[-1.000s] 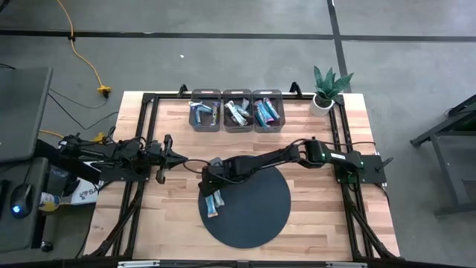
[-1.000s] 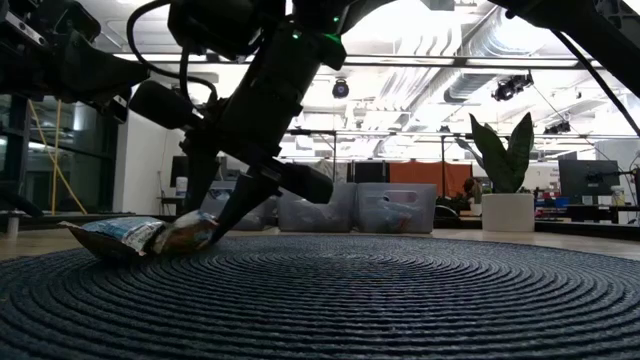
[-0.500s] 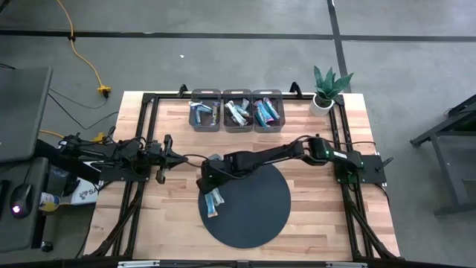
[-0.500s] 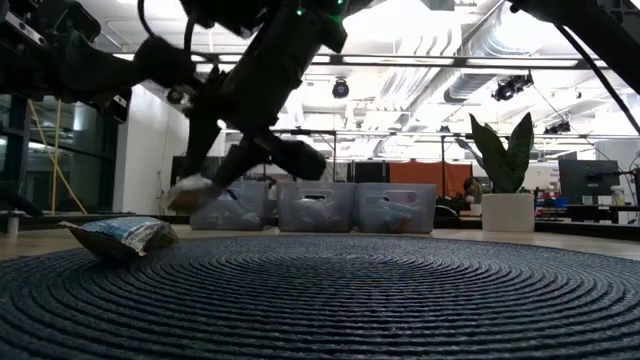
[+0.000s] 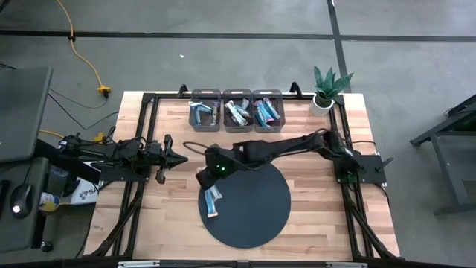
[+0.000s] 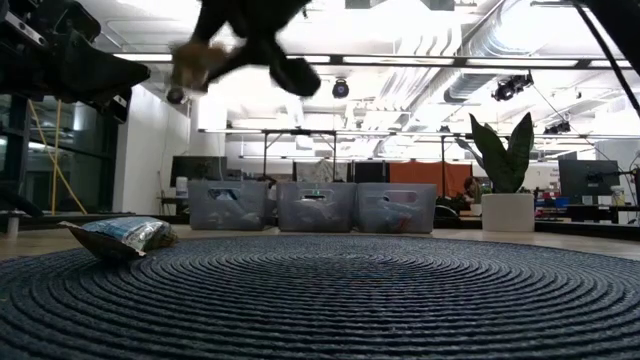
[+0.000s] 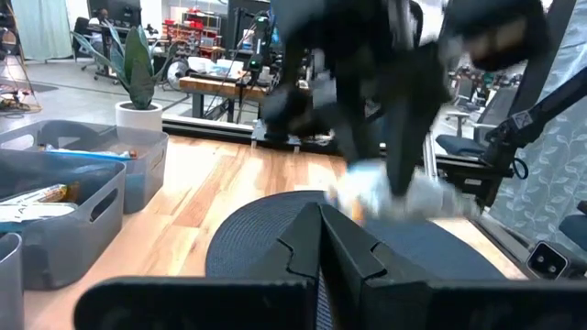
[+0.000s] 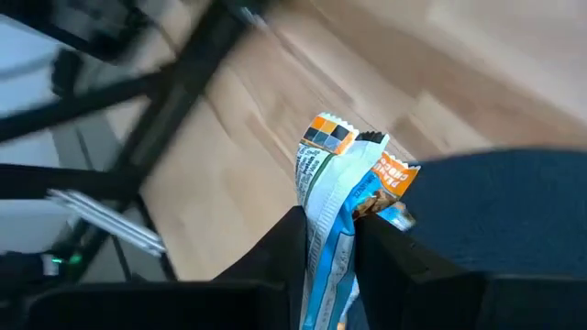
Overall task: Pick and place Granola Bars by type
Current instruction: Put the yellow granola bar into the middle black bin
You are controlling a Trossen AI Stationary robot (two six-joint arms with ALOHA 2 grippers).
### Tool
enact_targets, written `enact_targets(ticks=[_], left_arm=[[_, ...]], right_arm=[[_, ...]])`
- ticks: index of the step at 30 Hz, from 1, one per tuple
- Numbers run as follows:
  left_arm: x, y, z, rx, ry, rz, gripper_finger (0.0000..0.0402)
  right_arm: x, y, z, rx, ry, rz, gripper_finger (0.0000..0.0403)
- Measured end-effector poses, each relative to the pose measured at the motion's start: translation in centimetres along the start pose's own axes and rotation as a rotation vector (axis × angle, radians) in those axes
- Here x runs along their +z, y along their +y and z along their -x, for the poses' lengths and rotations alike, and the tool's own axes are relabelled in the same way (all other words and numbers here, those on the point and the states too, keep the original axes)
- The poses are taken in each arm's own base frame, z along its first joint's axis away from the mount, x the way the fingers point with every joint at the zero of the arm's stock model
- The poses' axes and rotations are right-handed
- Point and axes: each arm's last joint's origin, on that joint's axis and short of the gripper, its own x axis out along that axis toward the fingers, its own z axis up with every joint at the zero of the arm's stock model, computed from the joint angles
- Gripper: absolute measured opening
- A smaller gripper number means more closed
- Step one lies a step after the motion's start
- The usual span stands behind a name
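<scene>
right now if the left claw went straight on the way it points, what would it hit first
Probably the right claw with the granola bar it holds, which hangs ahead of the left claw; depth is unclear, so it might pass beneath.

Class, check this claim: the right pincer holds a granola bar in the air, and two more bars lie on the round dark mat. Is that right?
Not quite. The right pincer does hold a granola bar in the air, but only one bar lies on the round dark mat, near its edge, as the high view shows.
</scene>
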Motion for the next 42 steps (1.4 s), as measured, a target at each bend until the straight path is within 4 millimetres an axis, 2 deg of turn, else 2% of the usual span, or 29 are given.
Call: enact_targets(ticks=[9,14,20,26,36,42], left_arm=[[0.0,0.0,0.0,0.000,-0.001,0.000,0.0001],[0.0,0.0,0.0,0.000,-0.001,0.000,0.0001],[0.0,0.0,0.0,0.000,0.000,0.000,0.0001],[0.0,0.0,0.0,0.000,0.000,0.000,0.0001],[0.0,0.0,0.0,0.000,0.000,0.000,0.0001],[0.0,0.0,0.0,0.000,0.000,0.000,0.0001]], right_arm=[[2.0,2.8,7.0,0.113,-0.197,0.101,0.0067],[2.7,3.8,10.1,0.171,-0.282,0.185,0.0067],[3.4,4.6,12.5,0.205,-0.387,0.294,0.0067],[4.6,4.2,14.4,0.187,-0.457,0.296,0.0067],[7.9,3.3,18.1,0.212,-0.623,0.376,0.0067],[10.4,1.2,19.7,0.117,-0.700,0.456,0.0067]])
